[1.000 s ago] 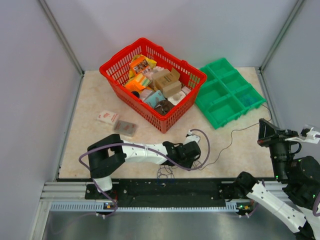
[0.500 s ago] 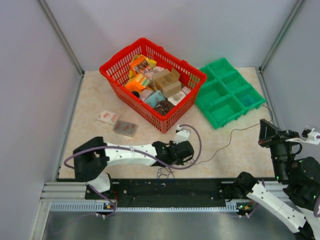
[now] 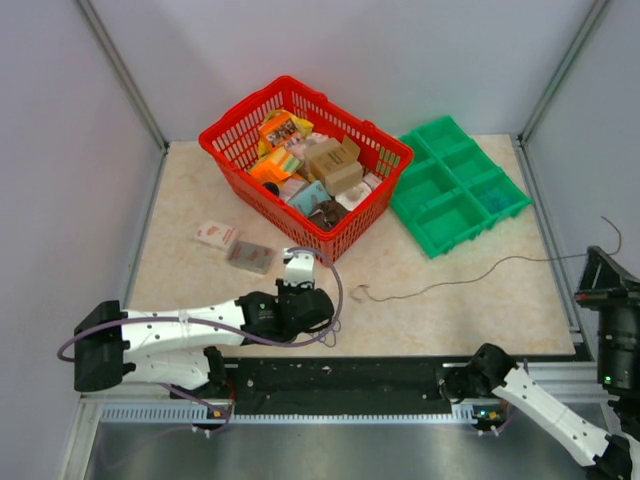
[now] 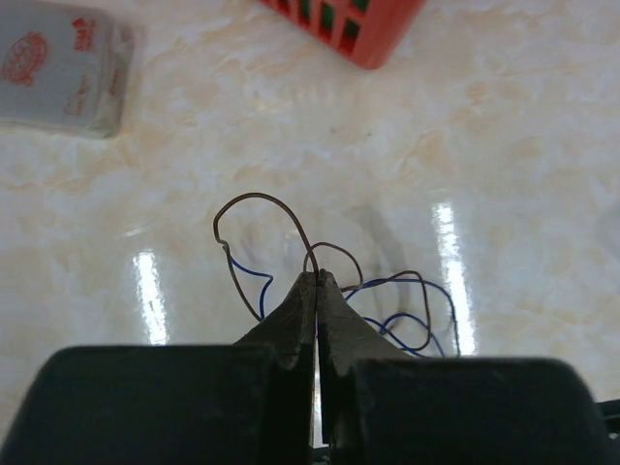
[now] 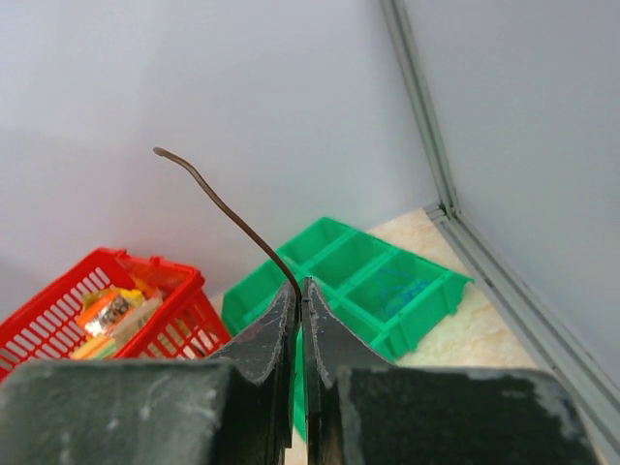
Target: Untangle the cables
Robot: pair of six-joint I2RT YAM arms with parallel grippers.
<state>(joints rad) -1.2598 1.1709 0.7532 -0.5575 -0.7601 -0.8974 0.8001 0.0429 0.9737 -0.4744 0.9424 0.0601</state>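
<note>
In the left wrist view, the cables show as thin brown loops and blue loops tangled together on the marble table. My left gripper is shut on a brown strand where the loops meet. From above, the left gripper sits low in front of the basket. One long cable stretches across the table to the far right. There my right gripper is shut on its brown end, which sticks up past the fingertips. From above, the right gripper stands at the frame's right edge.
A red basket full of packets stands at the back, with a green compartment tray to its right; one of its compartments holds blue wire. Two small packs lie left of the basket. Enclosure walls close in on both sides.
My left gripper has shut on the tangle and pulled it left along the near edge. The right arm has drawn back to the right, pulling the long cable out across the table.
</note>
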